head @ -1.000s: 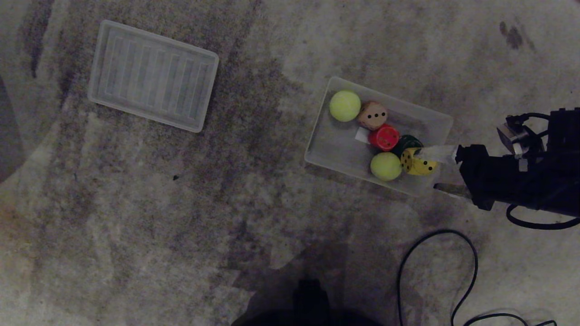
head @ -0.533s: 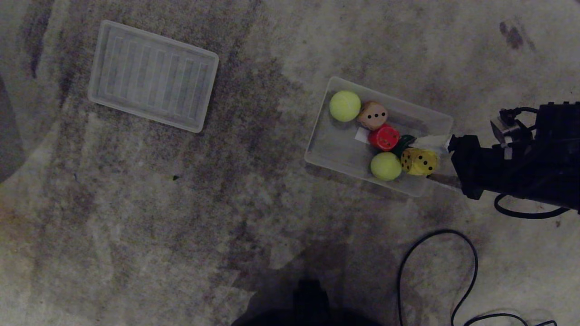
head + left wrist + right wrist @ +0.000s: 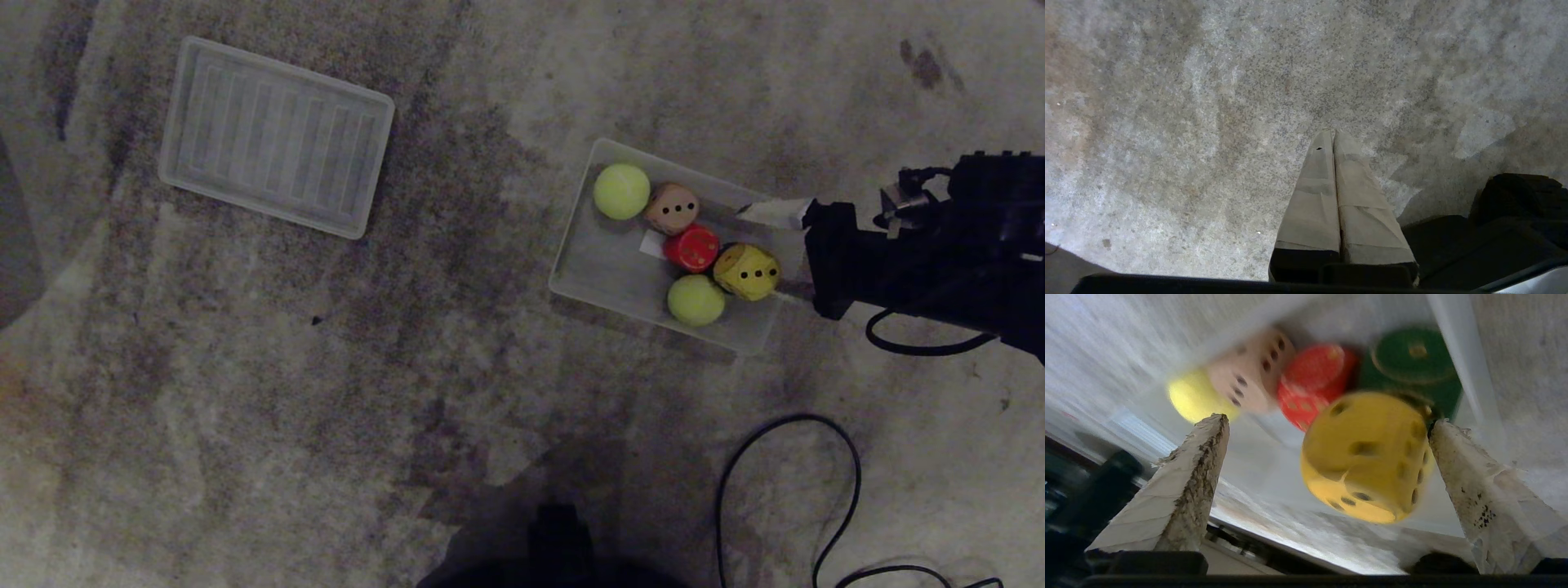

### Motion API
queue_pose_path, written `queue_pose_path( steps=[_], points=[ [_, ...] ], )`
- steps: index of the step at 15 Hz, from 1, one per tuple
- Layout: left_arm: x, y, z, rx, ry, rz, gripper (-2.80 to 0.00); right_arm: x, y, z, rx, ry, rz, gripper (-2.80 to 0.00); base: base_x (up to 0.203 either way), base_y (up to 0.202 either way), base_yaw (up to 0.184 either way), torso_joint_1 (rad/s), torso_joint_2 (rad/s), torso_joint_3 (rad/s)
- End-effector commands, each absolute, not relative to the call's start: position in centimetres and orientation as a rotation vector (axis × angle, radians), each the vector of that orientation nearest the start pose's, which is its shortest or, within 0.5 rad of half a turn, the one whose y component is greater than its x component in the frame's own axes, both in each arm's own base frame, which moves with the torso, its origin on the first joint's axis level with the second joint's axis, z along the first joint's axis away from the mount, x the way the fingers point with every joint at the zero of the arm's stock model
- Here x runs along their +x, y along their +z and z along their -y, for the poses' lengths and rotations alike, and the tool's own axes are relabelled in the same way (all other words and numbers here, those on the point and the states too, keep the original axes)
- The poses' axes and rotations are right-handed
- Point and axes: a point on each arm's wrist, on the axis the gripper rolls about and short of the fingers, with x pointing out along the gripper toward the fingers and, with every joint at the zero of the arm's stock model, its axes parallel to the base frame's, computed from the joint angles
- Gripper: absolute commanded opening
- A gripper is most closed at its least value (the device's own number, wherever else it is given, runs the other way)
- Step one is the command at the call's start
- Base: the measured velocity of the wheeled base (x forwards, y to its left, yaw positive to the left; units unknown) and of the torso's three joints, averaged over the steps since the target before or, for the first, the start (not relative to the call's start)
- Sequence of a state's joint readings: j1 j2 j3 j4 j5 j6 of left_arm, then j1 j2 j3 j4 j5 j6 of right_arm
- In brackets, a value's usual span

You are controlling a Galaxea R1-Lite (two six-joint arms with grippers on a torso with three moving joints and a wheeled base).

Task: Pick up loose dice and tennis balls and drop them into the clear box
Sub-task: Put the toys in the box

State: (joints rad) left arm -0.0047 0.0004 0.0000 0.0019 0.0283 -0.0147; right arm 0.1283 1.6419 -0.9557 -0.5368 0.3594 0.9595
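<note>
right gripper (image 3: 777, 253) spread wide at the clear box (image 3: 588, 269) right end, holding nothing; yellow die (image 3: 747, 272) sits loose between its fingers. red, tan, green dice and both tennis balls inside too. nothing loose on floor, pickup looks done; lid (image 3: 276, 137) off

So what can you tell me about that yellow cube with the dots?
The yellow die is a rounded-corner cube, matte like painted wood or foam, with dark sunken pips. It sits tilted in the clear box near its right end, on top of the dark green die and beside the red die and a tennis ball. The right tool stands open around it; whether a finger touches it is unclear.
</note>
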Motion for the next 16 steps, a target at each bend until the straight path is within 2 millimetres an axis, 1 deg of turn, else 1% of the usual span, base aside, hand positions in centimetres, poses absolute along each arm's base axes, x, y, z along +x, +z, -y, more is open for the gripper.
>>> queue_pose_path(
  steps=[1,3,7,8,10,12,15,16],
  points=[
    [-2.3,7.5,-0.1,-0.015,0.025,-0.004,-2.80,30.7,25.0,-3.7,0.980,0.385,-0.288,0.00,0.000,0.000,0.000,0.000,0.00,0.000],
    [-2.3,7.5,-0.1,-0.015,0.025,-0.004,-2.80,30.8,26.3,-3.0,0.981,0.386,-0.236,0.00,0.000,0.000,0.000,0.000,0.00,0.000],
    [-2.3,7.5,-0.1,-0.015,0.025,-0.004,-2.80,29.7,27.6,-3.0,0.976,0.414,-0.204,0.00,0.000,0.000,0.000,0.000,0.00,0.000],
    [-2.3,7.5,-0.1,-0.015,0.025,-0.004,-2.80,29.3,27.6,-3.0,0.977,0.432,-0.227,0.00,0.000,0.000,0.000,0.000,0.00,0.000],
    [-2.3,7.5,-0.1,-0.015,0.025,-0.004,-2.80,29.3,26.5,-3.3,0.991,0.431,-0.292,0.00,0.000,0.000,0.000,0.000,0.00,0.000],
    [-2.3,7.5,-0.1,-0.015,0.025,-0.004,-2.80,29.5,25.4,-3.7,1.034,0.403,-0.387,0.00,0.000,0.000,0.000,0.000,0.00,0.000],
    [-2.3,7.5,-0.1,-0.015,0.025,-0.004,-2.80,29.9,23.6,-4.1,1.051,0.346,-0.522,0.00,0.000,0.000,0.000,0.000,0.00,0.000],
    [-2.3,7.5,-0.1,-0.015,0.025,-0.004,-2.80,30.0,23.5,-4.4,1.051,0.347,-0.541,0.00,0.000,0.000,0.000,0.000,0.00,0.000]
  ],
)
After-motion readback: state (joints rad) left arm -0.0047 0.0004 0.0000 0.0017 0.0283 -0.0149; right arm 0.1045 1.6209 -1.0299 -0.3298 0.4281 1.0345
